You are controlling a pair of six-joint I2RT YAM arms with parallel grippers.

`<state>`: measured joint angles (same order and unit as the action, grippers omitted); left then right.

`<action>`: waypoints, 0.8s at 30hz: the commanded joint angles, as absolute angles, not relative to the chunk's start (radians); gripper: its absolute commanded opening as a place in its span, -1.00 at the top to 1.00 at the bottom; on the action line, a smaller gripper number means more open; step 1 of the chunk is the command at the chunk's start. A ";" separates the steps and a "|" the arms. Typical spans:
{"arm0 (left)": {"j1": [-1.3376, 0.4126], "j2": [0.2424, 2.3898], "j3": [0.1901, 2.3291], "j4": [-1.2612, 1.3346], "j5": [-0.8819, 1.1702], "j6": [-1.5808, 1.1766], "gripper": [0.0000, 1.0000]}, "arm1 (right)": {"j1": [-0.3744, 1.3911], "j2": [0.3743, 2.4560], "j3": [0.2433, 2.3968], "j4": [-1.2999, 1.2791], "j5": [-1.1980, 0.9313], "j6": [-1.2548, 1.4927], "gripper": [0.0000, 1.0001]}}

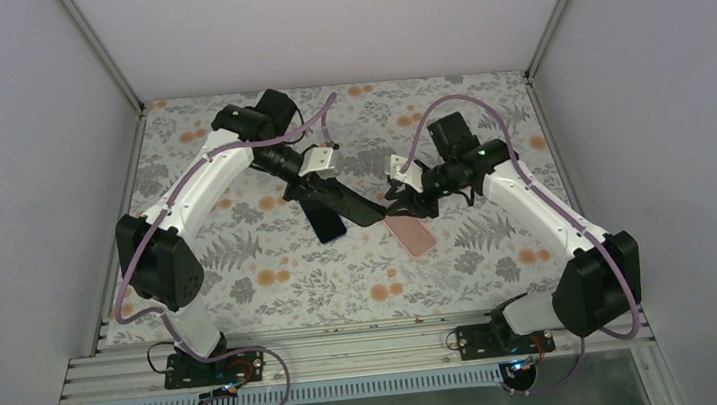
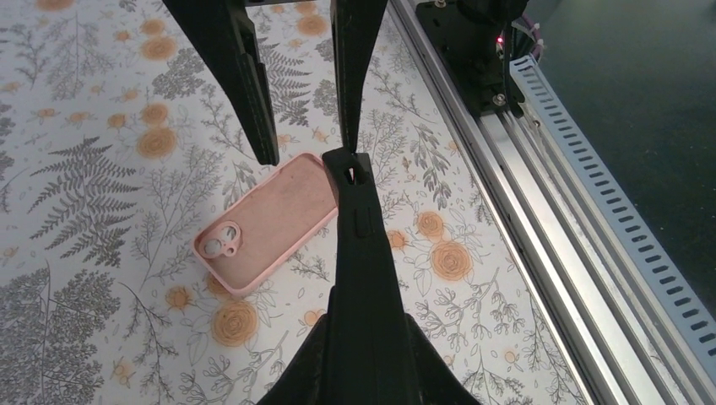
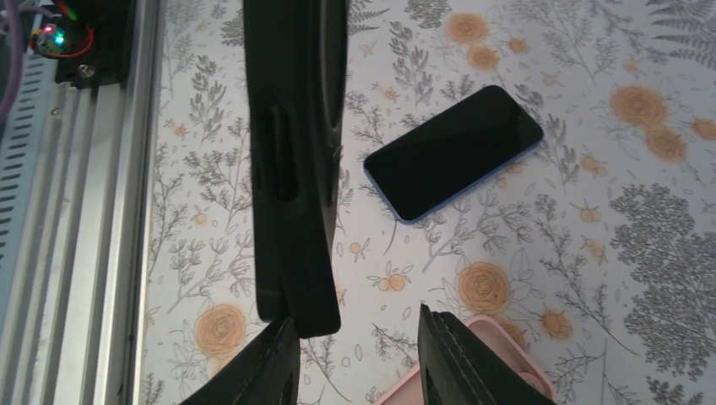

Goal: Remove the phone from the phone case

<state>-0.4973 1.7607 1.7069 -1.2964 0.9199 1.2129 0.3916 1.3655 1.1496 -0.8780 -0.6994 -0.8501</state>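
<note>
The dark phone (image 3: 456,152) with a blue edge lies screen up on the floral table, out of its case; from above the phone (image 1: 322,222) is partly under my left arm. To its right the empty pink case (image 2: 270,219) lies flat, camera cut-out toward the left; the top view shows this case (image 1: 411,235) too. My left gripper (image 2: 348,164) is nearly shut, holding a black phone case up in the air. My right gripper (image 3: 355,319) is open above the pink case's end (image 3: 507,359), its left fingertip right beside the black case's far end.
The metal rail (image 2: 540,211) and the arm bases run along the table's near edge. Grey walls close in the table on three sides. Both grippers (image 1: 387,207) meet near the middle of the floral cloth (image 1: 283,291).
</note>
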 commanded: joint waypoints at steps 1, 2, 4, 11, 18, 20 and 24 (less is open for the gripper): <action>-0.529 1.737 1.752 -1.356 1.169 1.248 0.95 | 0.394 1.377 1.147 -0.687 -0.590 -0.772 0.26; -0.533 1.740 1.748 -1.356 1.180 1.249 0.95 | 0.398 1.383 1.152 -0.677 -0.579 -0.762 0.25; -0.541 1.748 1.740 -1.356 1.205 1.249 0.95 | 0.407 1.396 1.165 -0.667 -0.571 -0.750 0.21; -0.563 1.779 1.733 -1.357 1.261 1.254 0.95 | 0.463 1.447 1.251 -0.648 -0.532 -0.700 0.14; -0.566 1.800 1.732 -1.357 1.289 1.261 0.95 | 0.481 1.493 1.365 -0.621 -0.612 -0.656 -0.07; -0.565 1.809 1.736 -1.358 1.290 1.263 0.95 | 0.481 1.532 1.427 -0.662 -0.681 -0.654 -0.10; -0.560 1.836 1.770 -1.356 1.301 1.260 0.95 | 0.504 1.598 1.517 -0.718 -0.792 -0.666 -0.15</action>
<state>-0.4923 1.8168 1.7275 -1.2800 1.0035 1.2182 0.4709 1.5448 1.3960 -0.9585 -0.6228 -0.7151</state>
